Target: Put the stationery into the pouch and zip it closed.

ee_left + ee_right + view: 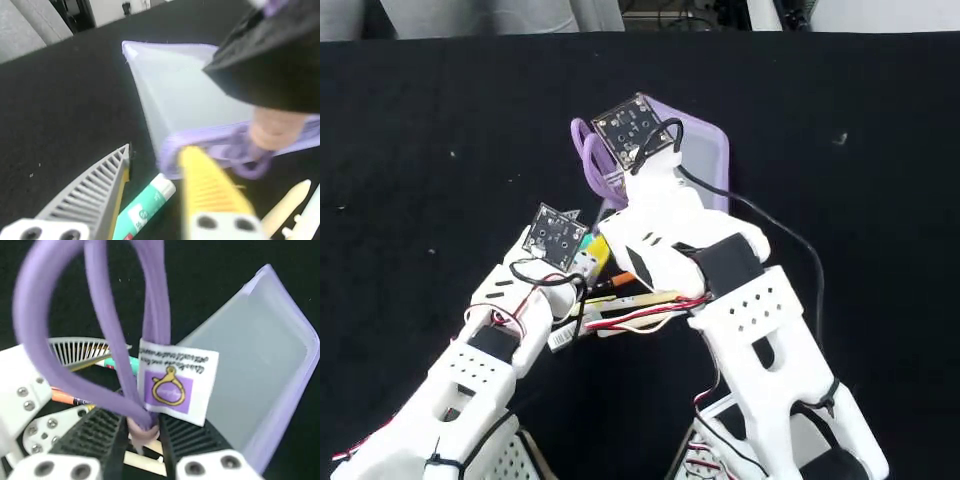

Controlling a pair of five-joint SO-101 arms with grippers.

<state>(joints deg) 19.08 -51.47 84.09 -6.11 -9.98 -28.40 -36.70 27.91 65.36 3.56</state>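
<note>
None packed yet; pouch held by its loop

Loose on the table nearest the arms: pens and a stick. The left gripper is half open over the stick, gripping nothing. Farther out, the right gripper is clamped on the loop, pouch beyond. Judged: loading and zipping all remain.
</note>
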